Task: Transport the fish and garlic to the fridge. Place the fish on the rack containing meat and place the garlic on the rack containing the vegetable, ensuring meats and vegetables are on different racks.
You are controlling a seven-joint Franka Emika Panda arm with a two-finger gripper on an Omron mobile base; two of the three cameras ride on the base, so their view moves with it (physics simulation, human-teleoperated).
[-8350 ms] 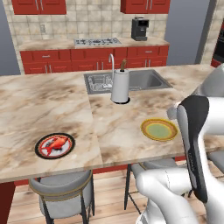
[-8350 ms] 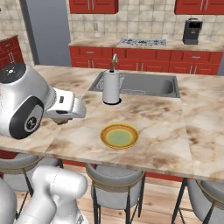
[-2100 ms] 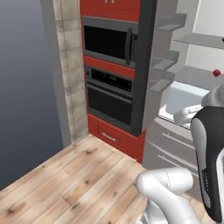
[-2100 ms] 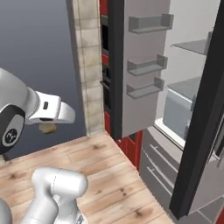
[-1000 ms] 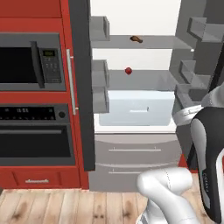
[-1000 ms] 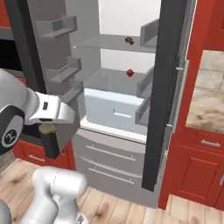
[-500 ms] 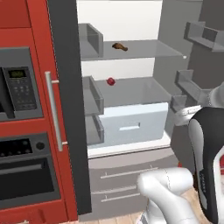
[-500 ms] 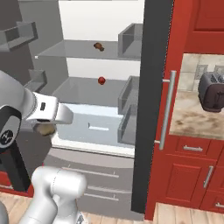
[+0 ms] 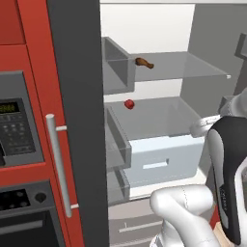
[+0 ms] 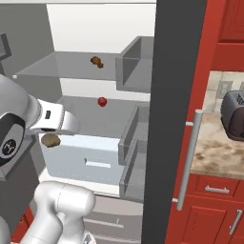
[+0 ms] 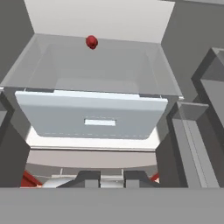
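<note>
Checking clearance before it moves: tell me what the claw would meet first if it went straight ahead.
Probably the pale drawer front below the clear shelf; it sits centred ahead of the claw, though depth is unclear.

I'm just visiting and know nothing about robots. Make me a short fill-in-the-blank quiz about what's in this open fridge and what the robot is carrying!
1. The small round red item sits on the ____ of the two clear shelves.
2. The brown piece of meat lies on the ____ shelf.
3. The gripper is shut on a beige-brown ____.
4. Below the shelves sits a pale ____ with a handle slot.

Missing words: lower; upper; garlic; drawer
</note>
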